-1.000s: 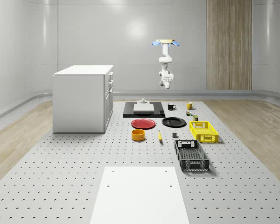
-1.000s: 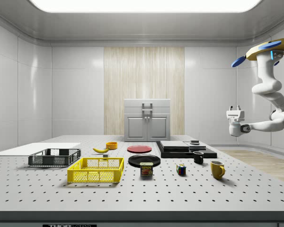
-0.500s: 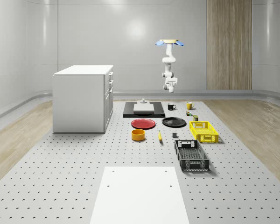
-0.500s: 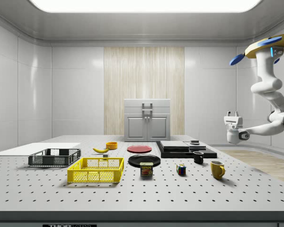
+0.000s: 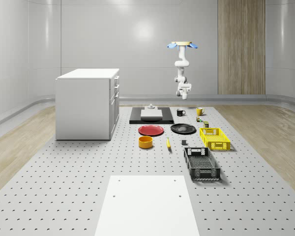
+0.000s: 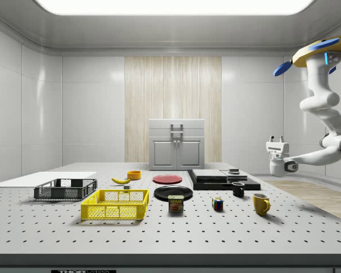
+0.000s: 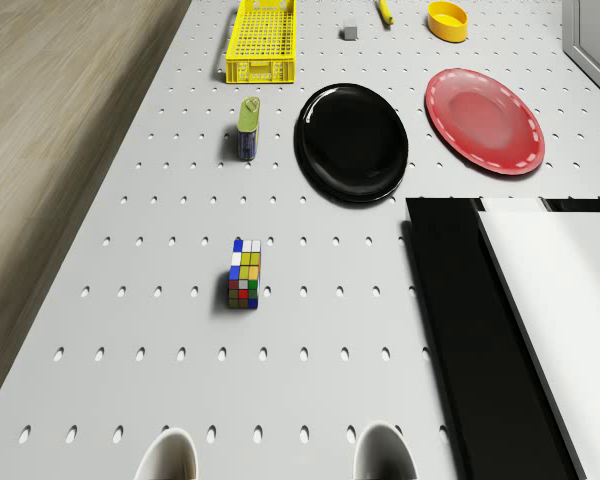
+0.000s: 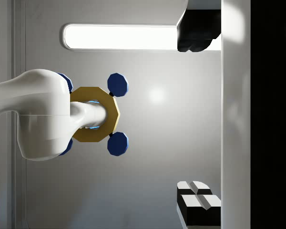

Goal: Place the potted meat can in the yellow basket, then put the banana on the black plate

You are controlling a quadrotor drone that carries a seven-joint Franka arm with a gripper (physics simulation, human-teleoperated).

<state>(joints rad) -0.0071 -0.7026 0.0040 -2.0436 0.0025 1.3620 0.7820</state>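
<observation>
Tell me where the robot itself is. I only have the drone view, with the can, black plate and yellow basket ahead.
Observer: The drone hovers high near the yellow mug end of the table.
Operator: And the jaws?
Observer: Open, pointing upward, holding nothing, high and far off to the side of the potted meat can.
Operator: Anything beyond the yellow basket?
Observer: A black basket lies in line just past the yellow basket.

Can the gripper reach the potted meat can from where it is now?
Probably not yet. The gripper hangs high, pointing upward, beyond the yellow mug, while the potted meat can stands far off beside the yellow basket.
</observation>
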